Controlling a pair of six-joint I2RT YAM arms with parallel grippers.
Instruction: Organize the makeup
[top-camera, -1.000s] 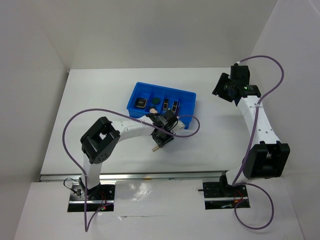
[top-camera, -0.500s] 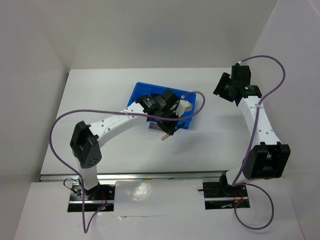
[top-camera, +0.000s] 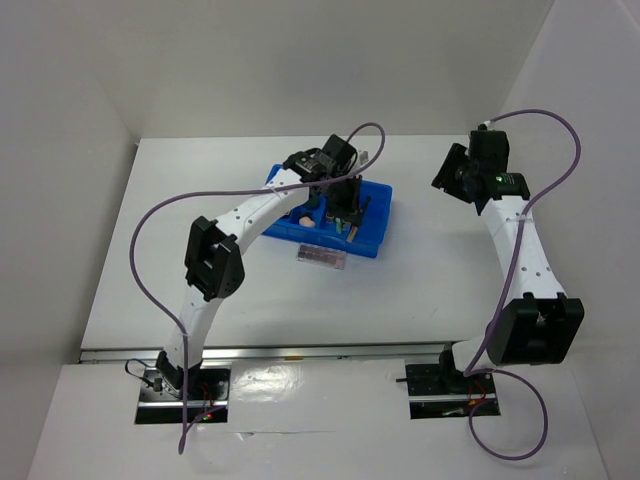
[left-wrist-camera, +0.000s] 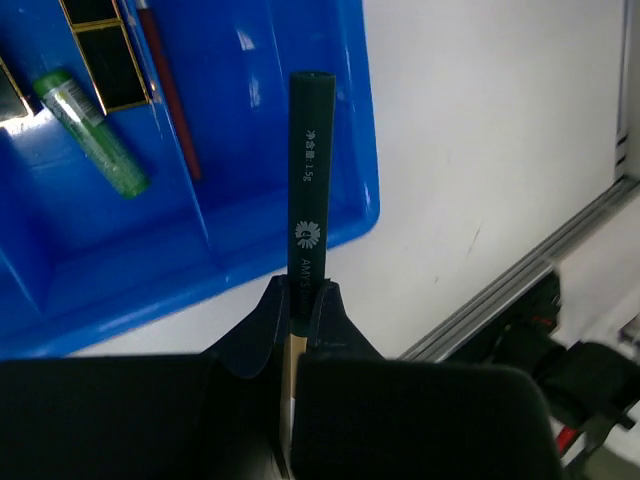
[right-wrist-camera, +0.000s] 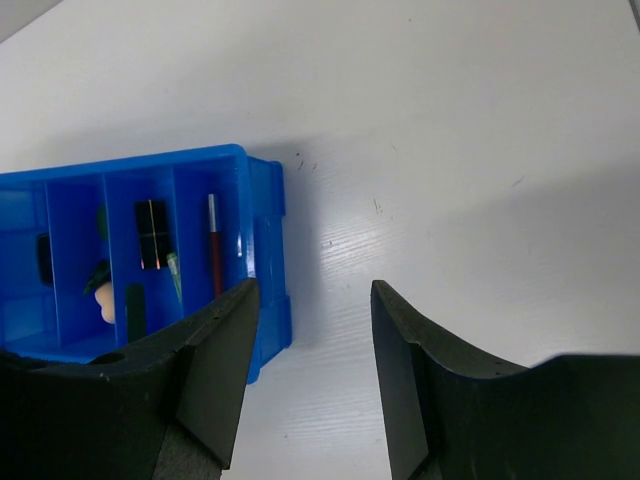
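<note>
My left gripper (top-camera: 348, 212) hangs over the right end of the blue tray (top-camera: 381, 216), shut on a dark green pencil (left-wrist-camera: 307, 180) with white lettering. In the left wrist view the pencil sticks out past the fingertips (left-wrist-camera: 300, 292) over the tray's right compartment (left-wrist-camera: 250, 230). That compartment holds a thin red pencil (left-wrist-camera: 170, 95); the adjacent one has a green tube (left-wrist-camera: 92, 130) and black-gold cases (left-wrist-camera: 105, 60). A pinkish flat palette (top-camera: 322, 258) lies on the table in front of the tray. My right gripper (right-wrist-camera: 315, 340) is open and empty, high at the right of the tray (right-wrist-camera: 262, 230).
The right wrist view shows a black-gold case (right-wrist-camera: 152, 235), a peach sponge (right-wrist-camera: 103, 303) and a black compact (right-wrist-camera: 43, 258) in other compartments. White walls stand at the back and sides. The purple cable (top-camera: 365, 135) loops above the tray.
My left arm has swung from the table in front of the tray up and over its right end, carrying the pencil. The palette now lies uncovered. The right arm has barely moved.
</note>
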